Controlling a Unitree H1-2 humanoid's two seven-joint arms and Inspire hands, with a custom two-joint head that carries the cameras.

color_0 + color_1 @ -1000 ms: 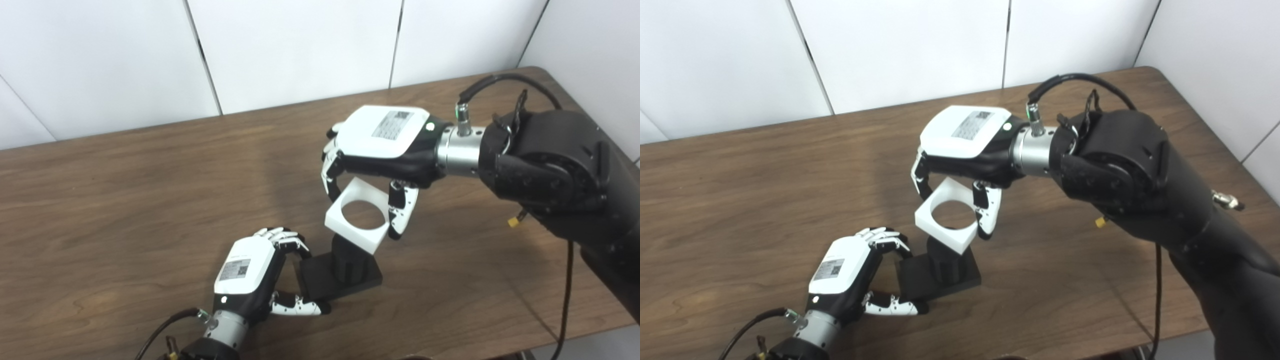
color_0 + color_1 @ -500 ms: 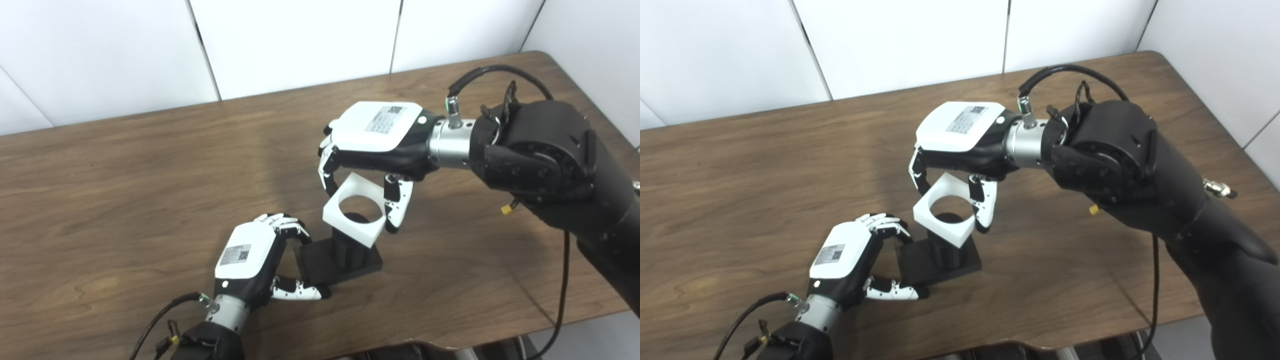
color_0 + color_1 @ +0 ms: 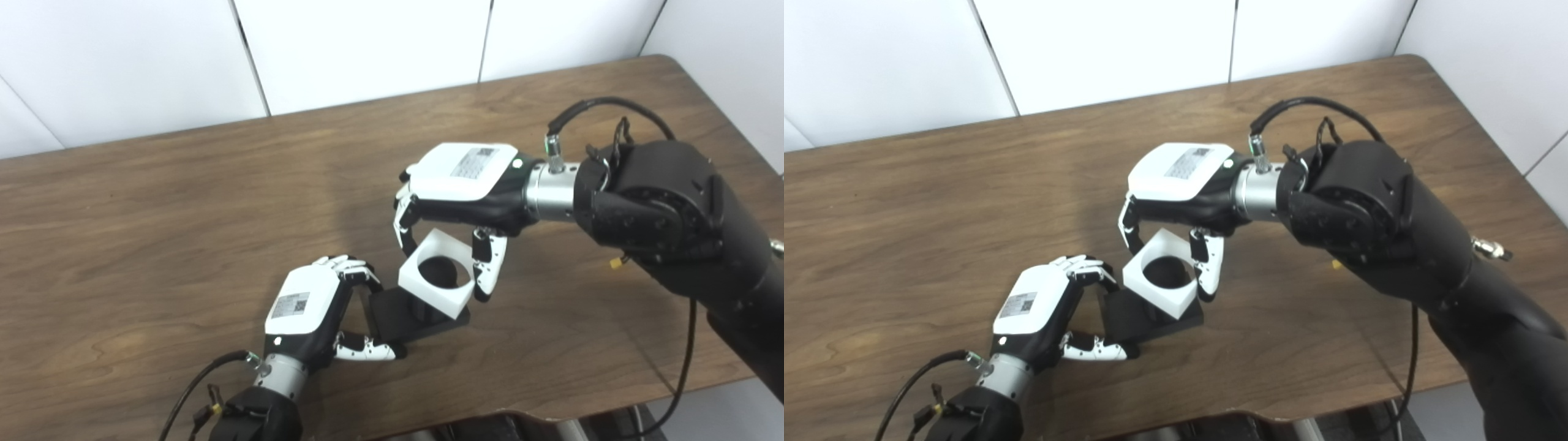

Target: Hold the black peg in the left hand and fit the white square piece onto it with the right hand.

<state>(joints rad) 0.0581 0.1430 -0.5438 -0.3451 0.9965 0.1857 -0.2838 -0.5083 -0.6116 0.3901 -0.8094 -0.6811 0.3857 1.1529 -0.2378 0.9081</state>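
- We are looking down at a brown wooden table (image 3: 153,202) that is filling most of both views, with white wall panels (image 3: 361,49) running along its far edge.
- Our right arm (image 3: 674,214), bulky and black, is reaching in from the lower right, and a black cable (image 3: 603,104) is looping over its wrist.
- Our right hand (image 3: 456,202), white on its back with a printed label, is hovering palm down above the middle of the table. Its fingers (image 3: 404,226) and thumb (image 3: 484,269) are curling down and pinching opposite sides of the white square piece (image 3: 436,291).
- Our left hand (image 3: 309,318), smaller in view, is coming in from the bottom left. Its fingers (image 3: 352,272) are hooking over the far edge of the peg's flat black base (image 3: 392,315) while its thumb (image 3: 367,352) is pressing along the near edge, so it is gripping the base.
- The black peg (image 3: 436,272) is standing upright on that base, which is resting on the table, near the front edge.
- The white square piece is sitting slightly tilted around the peg, with the peg's dark round top showing inside its round hole. The piece is hanging above the base, with a short stretch of peg showing beneath its near side.
- We cannot tell whether the piece's inner wall is touching the peg.
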